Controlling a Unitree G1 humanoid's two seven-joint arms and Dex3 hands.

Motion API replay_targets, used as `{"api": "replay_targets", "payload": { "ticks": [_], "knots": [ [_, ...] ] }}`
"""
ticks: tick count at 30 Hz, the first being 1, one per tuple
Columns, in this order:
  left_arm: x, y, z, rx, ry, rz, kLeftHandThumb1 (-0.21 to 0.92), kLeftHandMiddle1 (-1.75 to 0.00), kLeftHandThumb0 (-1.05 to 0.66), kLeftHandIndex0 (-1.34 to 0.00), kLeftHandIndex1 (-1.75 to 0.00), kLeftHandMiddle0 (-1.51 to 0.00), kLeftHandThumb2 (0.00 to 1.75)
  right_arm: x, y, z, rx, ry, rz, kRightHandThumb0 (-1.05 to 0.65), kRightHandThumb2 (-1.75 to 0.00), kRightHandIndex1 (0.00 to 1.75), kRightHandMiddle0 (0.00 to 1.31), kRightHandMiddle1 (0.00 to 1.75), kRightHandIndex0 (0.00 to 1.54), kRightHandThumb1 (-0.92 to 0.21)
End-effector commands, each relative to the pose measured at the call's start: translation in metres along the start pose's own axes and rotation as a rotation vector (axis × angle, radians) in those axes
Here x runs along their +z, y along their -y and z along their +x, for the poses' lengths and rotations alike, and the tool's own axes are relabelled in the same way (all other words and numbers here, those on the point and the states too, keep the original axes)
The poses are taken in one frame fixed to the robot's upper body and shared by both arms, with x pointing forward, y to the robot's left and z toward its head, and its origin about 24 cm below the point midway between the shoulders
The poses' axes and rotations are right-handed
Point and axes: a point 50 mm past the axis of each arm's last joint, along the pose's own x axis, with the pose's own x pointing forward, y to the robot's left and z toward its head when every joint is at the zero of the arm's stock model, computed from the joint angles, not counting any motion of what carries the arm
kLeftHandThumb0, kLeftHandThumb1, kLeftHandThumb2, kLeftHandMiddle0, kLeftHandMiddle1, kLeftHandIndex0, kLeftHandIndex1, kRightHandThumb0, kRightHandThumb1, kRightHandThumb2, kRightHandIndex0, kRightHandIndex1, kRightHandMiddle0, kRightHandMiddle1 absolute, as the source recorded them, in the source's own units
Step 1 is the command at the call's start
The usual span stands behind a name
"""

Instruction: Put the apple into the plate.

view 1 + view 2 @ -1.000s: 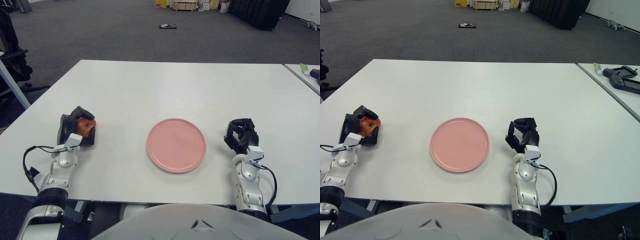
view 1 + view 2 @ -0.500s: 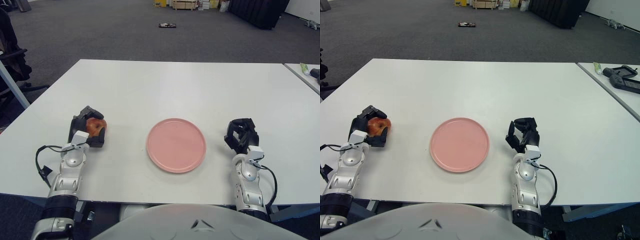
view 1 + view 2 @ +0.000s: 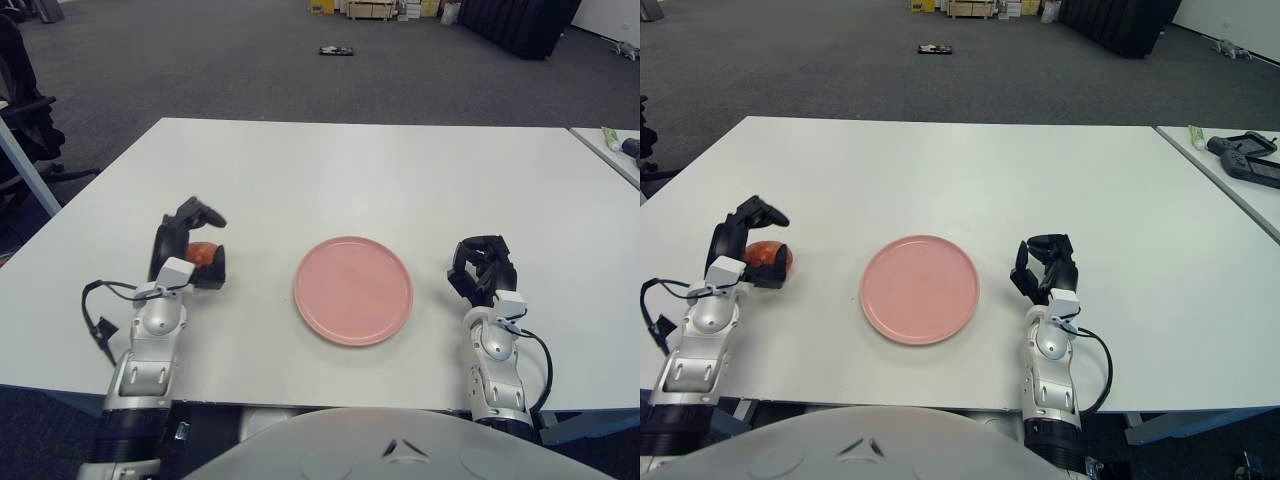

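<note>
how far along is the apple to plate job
Done: the left hand has reached the apple, left of the plate. In hand: moving the left hand, without the apple. Left: grasping the apple and placing it; the plate holds nothing. The right hand shows idle, right of the plate.

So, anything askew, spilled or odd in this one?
Nothing stands out. The pink plate lies flat and bare on the white table. The left hand and the apple are left of it; the right hand shows right of it.
</note>
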Motion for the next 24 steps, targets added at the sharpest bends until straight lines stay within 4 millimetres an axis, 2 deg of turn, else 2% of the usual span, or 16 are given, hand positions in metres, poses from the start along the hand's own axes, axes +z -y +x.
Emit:
{"api": "replay_targets", "payload": {
  "ticks": [1,8,17,24],
  "knots": [
    [0.011,0.003,-0.004,-0.030,0.027,0.006,-0.10,-1.59,0.00,-0.70,-1.75,-0.97,1.73,0.001,-0.004,0.004,-0.005,0.003,0.014,-0.38,-0.88,1.34,0.35,1.75,0.56,-0.66],
    [0.039,0.019,-0.005,-0.117,0.138,-0.020,-0.11,-1.59,0.00,-0.71,-1.75,-0.98,1.75,0.001,-0.005,0.004,0.005,0.011,0.020,-0.38,-0.89,1.35,0.35,1.75,0.55,-0.66],
    [0.059,0.043,-0.003,-0.216,0.295,-0.051,-0.12,-1.58,0.00,-0.72,-1.75,-0.99,1.75,0.000,-0.006,0.005,-0.001,0.000,0.023,-0.38,-0.88,1.35,0.34,1.75,0.54,-0.67],
    [0.067,0.053,-0.004,-0.280,0.374,-0.047,-0.11,-1.58,0.00,-0.71,-1.75,-0.98,1.75,-0.001,-0.005,0.005,0.004,0.004,0.012,-0.38,-0.86,1.35,0.34,1.75,0.54,-0.68]
  ]
}}
